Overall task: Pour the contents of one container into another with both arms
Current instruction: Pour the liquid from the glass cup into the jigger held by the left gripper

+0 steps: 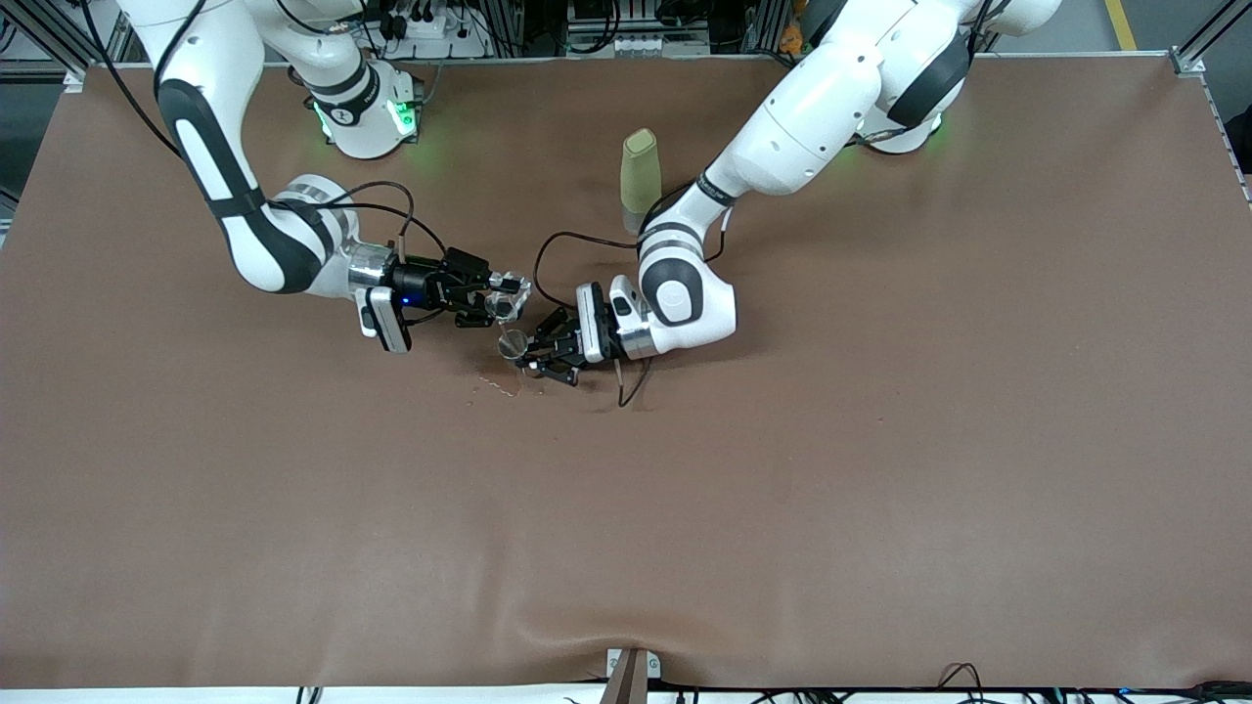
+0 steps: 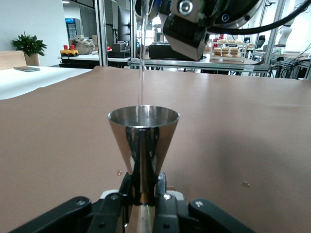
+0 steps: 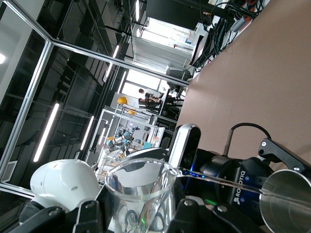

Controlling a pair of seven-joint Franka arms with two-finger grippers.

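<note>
Brown cloth-covered table (image 1: 880, 469), wrinkled along the edge nearest the front camera. Standing on it, upright: tall olive-green bottle (image 1: 641, 178), between the two arm bases and nearer the left arm's. Lying on it, near the middle: scatter of small pale drops or specks (image 1: 496, 387), nearer the front camera than the bottle. Also on the cloth in the left wrist view: small drop (image 2: 246, 184) and another (image 2: 119, 172).

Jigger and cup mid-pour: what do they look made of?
Jigger, in the left gripper: apparently polished metal, silvery with mirror-like reflections. Cup, in the right gripper: clear, seemingly glass, though plastic can't be ruled out; the background shows through its wall.
</note>
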